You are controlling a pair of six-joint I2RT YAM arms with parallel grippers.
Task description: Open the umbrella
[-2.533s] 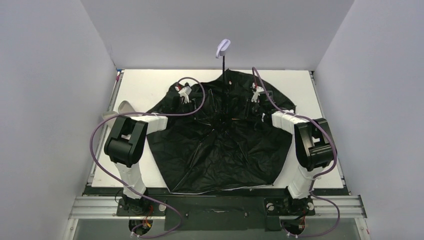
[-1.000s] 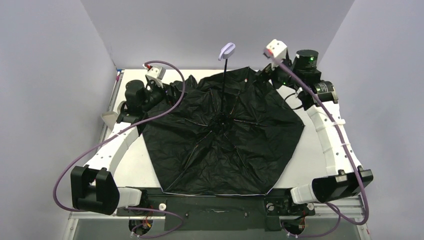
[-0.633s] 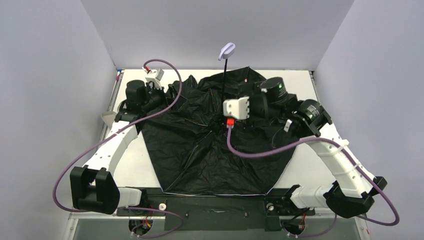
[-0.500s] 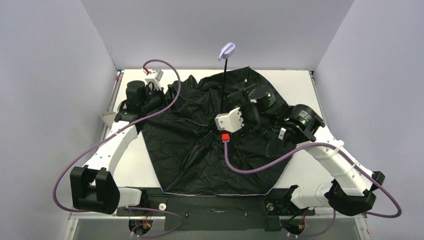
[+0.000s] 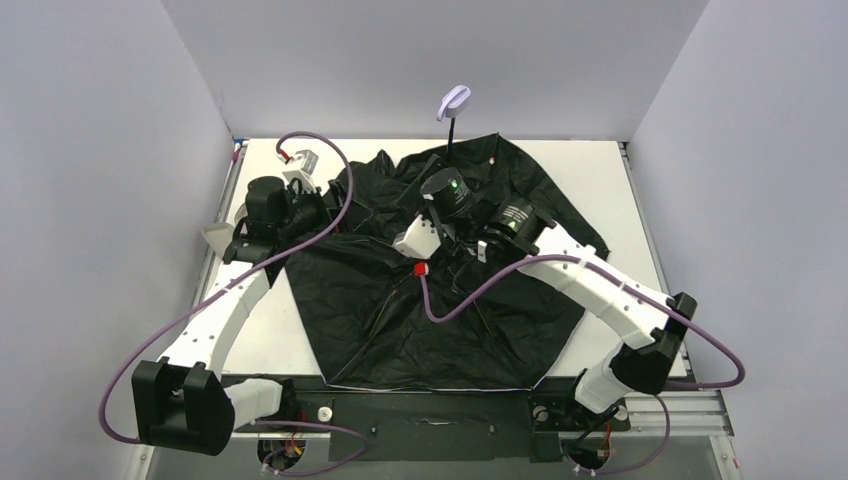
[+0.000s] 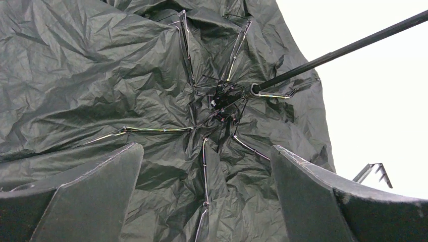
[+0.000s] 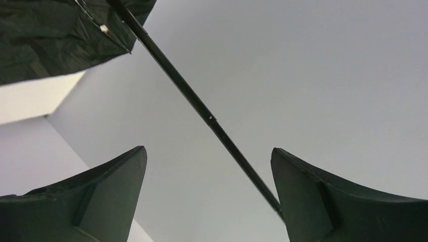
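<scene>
White tabletop [image 5: 270, 330] between grey walls is filling the overhead view. The umbrella [image 5: 440, 320] is lying on it upside down, black lining up. Its canopy [image 5: 500, 330] is spreading wide but bunching at the far left, and the shaft [image 5: 449, 135] is rising toward the back wall with the lilac handle [image 5: 455, 99] on top. I'm reaching the left arm [image 5: 215, 310] to the bunched edge and the right arm [image 5: 600, 285] across the middle.

Left wrist: the left gripper [image 6: 207, 151] is hovering empty, jaws wide apart, facing the ribs [image 6: 156, 129] and hub [image 6: 222, 101], probably to push the slack outward.

Right wrist: the right gripper [image 7: 209, 151] is pointing slantwise down toward the back wall, fingers parted, holding nothing. The shaft is crossing between them, likely lining up a grab.
</scene>
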